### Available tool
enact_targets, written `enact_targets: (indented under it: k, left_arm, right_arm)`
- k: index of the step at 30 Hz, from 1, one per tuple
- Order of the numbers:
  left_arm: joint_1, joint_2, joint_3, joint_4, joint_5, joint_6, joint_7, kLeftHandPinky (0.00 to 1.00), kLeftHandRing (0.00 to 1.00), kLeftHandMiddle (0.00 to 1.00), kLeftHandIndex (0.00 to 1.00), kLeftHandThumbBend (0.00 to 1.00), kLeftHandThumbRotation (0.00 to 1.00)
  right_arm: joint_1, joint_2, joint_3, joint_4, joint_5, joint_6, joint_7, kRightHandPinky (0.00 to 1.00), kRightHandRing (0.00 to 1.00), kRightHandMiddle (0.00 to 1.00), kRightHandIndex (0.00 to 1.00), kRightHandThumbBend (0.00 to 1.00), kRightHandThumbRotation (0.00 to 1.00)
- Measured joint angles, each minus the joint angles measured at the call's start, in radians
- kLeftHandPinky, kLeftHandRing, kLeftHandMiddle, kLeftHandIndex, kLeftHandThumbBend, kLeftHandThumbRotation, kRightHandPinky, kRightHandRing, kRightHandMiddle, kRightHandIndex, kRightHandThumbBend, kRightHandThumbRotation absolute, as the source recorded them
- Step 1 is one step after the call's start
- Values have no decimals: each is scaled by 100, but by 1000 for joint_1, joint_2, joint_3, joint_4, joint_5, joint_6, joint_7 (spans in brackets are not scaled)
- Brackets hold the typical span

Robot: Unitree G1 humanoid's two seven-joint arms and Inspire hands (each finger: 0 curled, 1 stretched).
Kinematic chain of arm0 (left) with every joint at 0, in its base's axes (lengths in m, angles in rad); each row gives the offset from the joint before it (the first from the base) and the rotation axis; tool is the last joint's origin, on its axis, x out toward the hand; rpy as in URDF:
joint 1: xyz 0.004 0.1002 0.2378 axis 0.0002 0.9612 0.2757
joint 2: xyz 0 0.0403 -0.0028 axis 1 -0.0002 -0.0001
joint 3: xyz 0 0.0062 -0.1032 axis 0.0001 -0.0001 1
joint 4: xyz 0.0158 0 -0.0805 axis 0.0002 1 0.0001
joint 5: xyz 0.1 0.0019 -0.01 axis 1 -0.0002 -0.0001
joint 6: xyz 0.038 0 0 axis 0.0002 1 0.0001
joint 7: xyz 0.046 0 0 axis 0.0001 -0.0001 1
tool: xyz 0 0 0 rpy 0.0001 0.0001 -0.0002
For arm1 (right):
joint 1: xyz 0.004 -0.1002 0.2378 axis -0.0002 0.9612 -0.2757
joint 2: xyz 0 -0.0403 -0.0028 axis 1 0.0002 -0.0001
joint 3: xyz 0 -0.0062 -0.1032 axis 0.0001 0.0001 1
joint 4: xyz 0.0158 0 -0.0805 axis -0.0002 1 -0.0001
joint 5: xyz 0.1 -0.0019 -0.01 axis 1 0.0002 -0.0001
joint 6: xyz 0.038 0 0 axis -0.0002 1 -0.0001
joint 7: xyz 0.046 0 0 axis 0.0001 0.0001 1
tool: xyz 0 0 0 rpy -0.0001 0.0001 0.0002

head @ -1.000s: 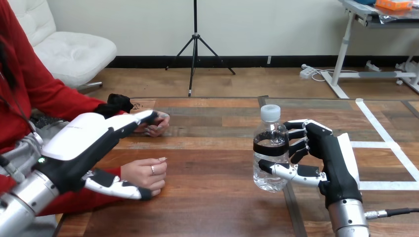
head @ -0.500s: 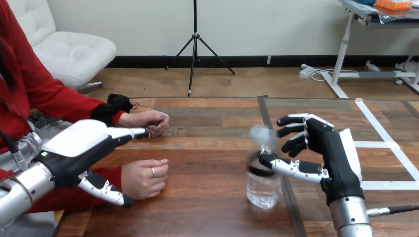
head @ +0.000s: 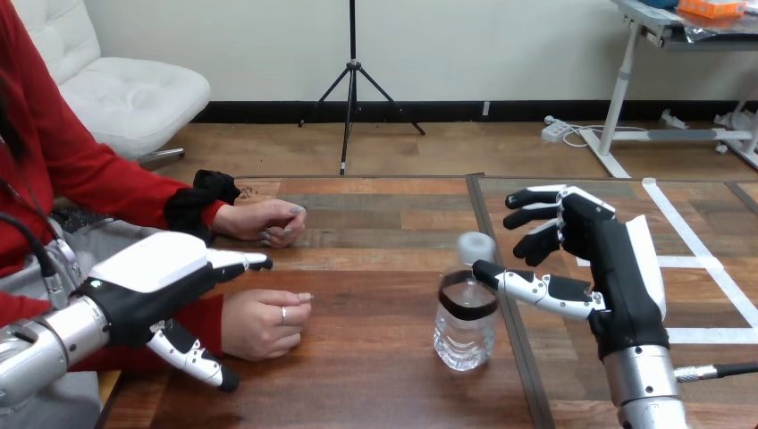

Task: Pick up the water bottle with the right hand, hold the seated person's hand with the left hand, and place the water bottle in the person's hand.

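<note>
The clear water bottle [head: 465,313], white cap and dark label, stands on the wooden table [head: 375,223] with its top leaning slightly right. My right hand [head: 612,268] is partly closed just right of it, its fingers [head: 534,198] curved above and behind the cap. The thumb reaches left to the bottle's shoulder; I cannot tell whether it touches. My left hand [head: 152,281] is open at the left, fingers straight. It lies beside and partly over the person's near hand [head: 264,323], which rests loosely closed on the table. The person's far hand [head: 265,221] rests further back.
White tape lines [head: 697,259] mark the table's right part. A dark seam [head: 487,241] runs front to back behind the bottle. The person's red sleeve [head: 107,179] lies along the table's left edge.
My right hand's fingers came off the bottle, which shifted left and toward me and now stands free. My left hand drew back left and lower, away from the person's far hand.
</note>
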Motion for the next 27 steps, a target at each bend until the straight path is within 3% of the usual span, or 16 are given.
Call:
enact_targets:
  k: [17, 27]
  left_arm:
    - [-52, 2, -126, 108, 61, 22, 118, 79, 88, 90, 91, 100, 38]
    - [-60, 2, -166, 143, 64, 36, 173, 80, 89, 89, 91, 100, 38]
  right_arm:
    - [53, 0, -4, -127, 17, 81, 33, 34, 42, 56, 59, 92, 0]
    - [73, 0, -9, -175, 37, 107, 46, 33, 41, 56, 59, 92, 0]
